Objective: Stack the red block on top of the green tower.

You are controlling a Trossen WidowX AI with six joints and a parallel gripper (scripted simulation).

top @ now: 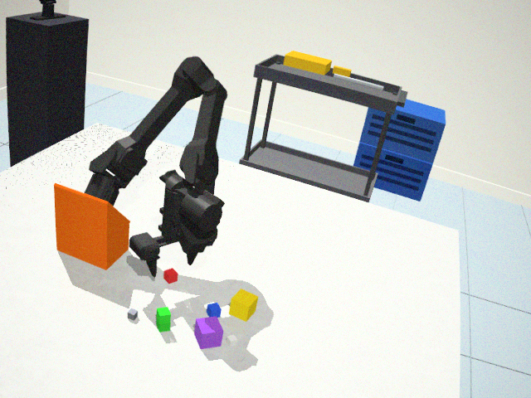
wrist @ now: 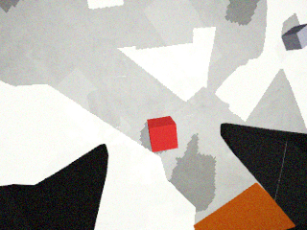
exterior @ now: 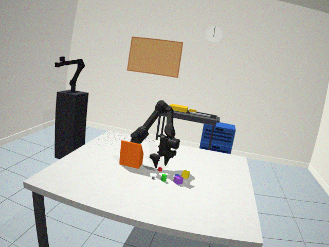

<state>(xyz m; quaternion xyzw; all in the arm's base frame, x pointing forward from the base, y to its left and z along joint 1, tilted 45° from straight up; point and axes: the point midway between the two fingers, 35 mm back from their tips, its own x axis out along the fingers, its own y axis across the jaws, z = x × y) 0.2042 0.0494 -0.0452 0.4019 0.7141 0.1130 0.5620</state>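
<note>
The small red block (top: 170, 275) (exterior: 160, 169) (wrist: 163, 134) lies on the table behind the green tower. The green tower (top: 163, 319) (exterior: 163, 177) stands upright on the table, nothing on top of it; it does not show in the wrist view. My gripper (top: 172, 269) (exterior: 161, 166) (wrist: 165, 139) is open and empty, above the table. In the wrist view the red block shows between the two fingertips, which are spread wide to its left and right, touching neither.
A grey cube (top: 132, 313) (exterior: 152, 177) (wrist: 294, 38) lies left of the tower. Right of it are a blue block (top: 213, 309), a purple block (top: 208, 332) (exterior: 178, 179), a yellow block (top: 243, 304) (exterior: 185, 174) and a small white block (top: 231, 340). A tall orange block (top: 82, 226) (exterior: 130, 154) (wrist: 245, 211) stands left of the gripper.
</note>
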